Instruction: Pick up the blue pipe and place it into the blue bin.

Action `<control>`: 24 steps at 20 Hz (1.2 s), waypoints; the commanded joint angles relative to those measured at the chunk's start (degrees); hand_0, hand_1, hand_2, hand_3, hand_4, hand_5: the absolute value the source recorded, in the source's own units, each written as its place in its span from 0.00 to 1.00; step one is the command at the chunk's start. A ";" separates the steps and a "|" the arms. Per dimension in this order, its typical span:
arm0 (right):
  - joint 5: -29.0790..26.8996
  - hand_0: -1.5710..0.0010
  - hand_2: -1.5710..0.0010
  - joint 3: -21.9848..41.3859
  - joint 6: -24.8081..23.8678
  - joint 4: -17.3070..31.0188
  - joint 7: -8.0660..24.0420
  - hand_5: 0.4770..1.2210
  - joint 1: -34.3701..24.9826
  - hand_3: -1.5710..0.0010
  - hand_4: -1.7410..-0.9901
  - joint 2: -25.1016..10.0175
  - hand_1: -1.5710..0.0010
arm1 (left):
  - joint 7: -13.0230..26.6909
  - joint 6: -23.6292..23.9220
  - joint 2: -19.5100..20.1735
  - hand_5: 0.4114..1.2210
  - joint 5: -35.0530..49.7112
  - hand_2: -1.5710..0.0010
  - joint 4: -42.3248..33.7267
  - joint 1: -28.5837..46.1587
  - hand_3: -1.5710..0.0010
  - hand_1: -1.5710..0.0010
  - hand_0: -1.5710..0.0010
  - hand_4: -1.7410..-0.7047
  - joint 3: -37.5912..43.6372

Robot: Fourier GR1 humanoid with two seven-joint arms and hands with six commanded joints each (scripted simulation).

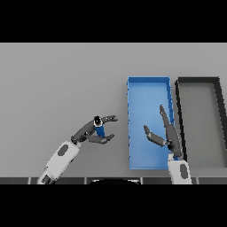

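Observation:
A small blue pipe point(99, 130) stands between the fingers and thumb of my left hand point(91, 131), just left of the blue bin point(131, 124). The fingers curl round it from above and the thumb closes under it; whether it rests on the table or is lifted I cannot tell. A dark cap shows at the pipe's top. My right hand point(167, 135) hangs over the right half of the blue bin with fingers straight and thumb spread, holding nothing.
A black bin point(219, 106) with a grey floor stands right beside the blue bin, at the table's right. The grey table point(57, 84) stretches wide to the left and far side.

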 commanded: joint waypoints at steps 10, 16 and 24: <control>0.23 1.00 1.00 0.94 0.22 0.18 -0.12 0.17 -0.27 1.00 0.73 0.86 1.00 | -3.81 2.16 -1.38 0.92 -0.84 0.09 -1.57 1.89 0.14 0.10 0.11 0.06 -2.77; 0.06 1.00 1.00 -0.05 0.20 0.67 0.51 0.17 -1.15 1.00 0.75 -0.14 1.00 | -3.29 4.23 -2.71 0.98 1.37 0.02 -9.47 0.95 0.07 0.02 0.03 0.02 -2.72; 0.70 1.00 1.00 -0.36 -0.29 0.60 -2.51 0.17 -0.25 1.00 0.81 -0.62 1.00 | 4.58 4.07 -2.60 1.00 1.05 0.00 -15.07 -1.76 0.05 0.00 0.01 0.00 -3.71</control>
